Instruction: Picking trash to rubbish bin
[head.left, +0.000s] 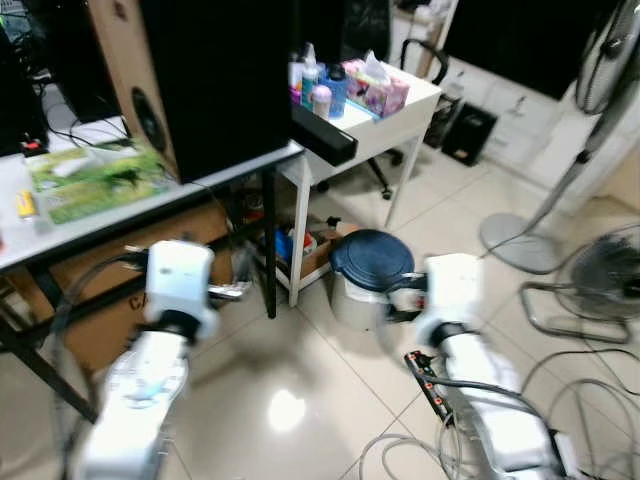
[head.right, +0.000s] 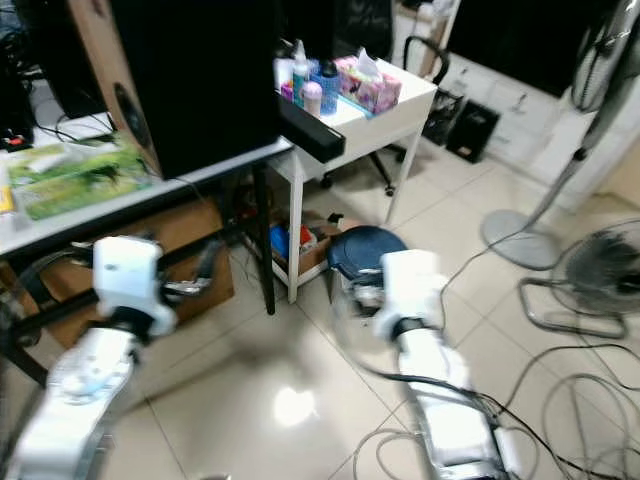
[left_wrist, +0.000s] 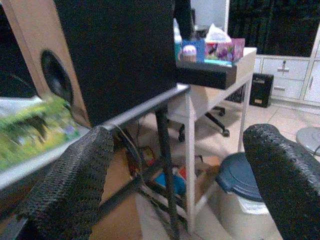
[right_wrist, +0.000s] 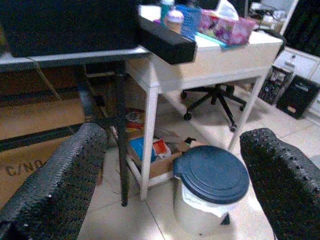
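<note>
The rubbish bin (head.left: 370, 265) is a small white pail with a dark blue lid, shut, standing on the tiled floor beside a white table's leg. My right gripper (right_wrist: 175, 135) is held up well short of the bin and stands open with nothing between its fingers (right_wrist: 55, 185). My left gripper (left_wrist: 180, 135) is also open and empty, raised in front of the black desk's legs, left of the bin (left_wrist: 240, 175). A cardboard box (right_wrist: 155, 155) under the white table holds blue and red wrappers and other scraps.
A black desk (head.left: 60, 235) carries a large speaker (head.left: 200, 80) and a green booklet (head.left: 95, 175). The white side table (head.left: 400, 110) holds bottles and a tissue box. Fans (head.left: 600, 270) and loose cables (head.left: 590, 390) lie on the right. An office chair (right_wrist: 215, 100) stands behind.
</note>
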